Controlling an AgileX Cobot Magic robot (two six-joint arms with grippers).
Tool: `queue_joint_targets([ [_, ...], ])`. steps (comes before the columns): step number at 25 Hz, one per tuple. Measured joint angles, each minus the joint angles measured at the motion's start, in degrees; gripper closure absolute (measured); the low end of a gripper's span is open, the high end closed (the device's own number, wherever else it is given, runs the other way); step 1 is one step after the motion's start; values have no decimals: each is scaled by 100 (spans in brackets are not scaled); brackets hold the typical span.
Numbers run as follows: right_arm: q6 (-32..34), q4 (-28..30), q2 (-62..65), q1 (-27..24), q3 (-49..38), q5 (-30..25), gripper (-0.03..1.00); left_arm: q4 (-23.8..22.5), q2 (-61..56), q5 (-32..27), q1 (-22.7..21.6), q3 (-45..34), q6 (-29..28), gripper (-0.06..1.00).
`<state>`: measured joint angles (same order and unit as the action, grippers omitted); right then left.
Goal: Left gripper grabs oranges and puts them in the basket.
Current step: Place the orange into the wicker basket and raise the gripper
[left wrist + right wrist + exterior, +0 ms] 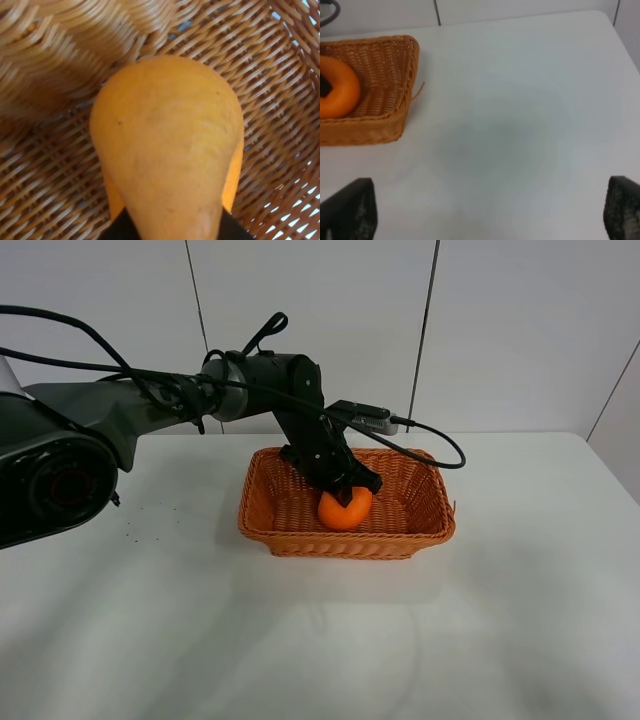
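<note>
Pinching orange (345,512) with left gripper (350,490), low inside basket (345,546). Holding right gripper (488,212) spread wide above table (520,125).

No legible text, labels, brands, numbers or signs — none in any of three views.

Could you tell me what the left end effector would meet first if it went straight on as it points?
The left end effector grips the orange; straight on, the basket floor comes next, seemingly beneath.
</note>
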<state>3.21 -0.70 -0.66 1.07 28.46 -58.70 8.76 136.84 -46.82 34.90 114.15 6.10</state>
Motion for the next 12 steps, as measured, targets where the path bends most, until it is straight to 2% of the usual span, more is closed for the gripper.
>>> queue_joint_targets([
  [7, 0, 0, 0, 0, 0, 0, 27, 0, 5, 0, 0, 0, 23, 72],
  [9, 0, 0, 0, 0, 0, 0, 27, 0, 5, 0, 0, 0, 42, 65],
  [12, 0, 0, 0, 0, 0, 0, 27, -62, 5, 0, 0, 0, 41, 41],
])
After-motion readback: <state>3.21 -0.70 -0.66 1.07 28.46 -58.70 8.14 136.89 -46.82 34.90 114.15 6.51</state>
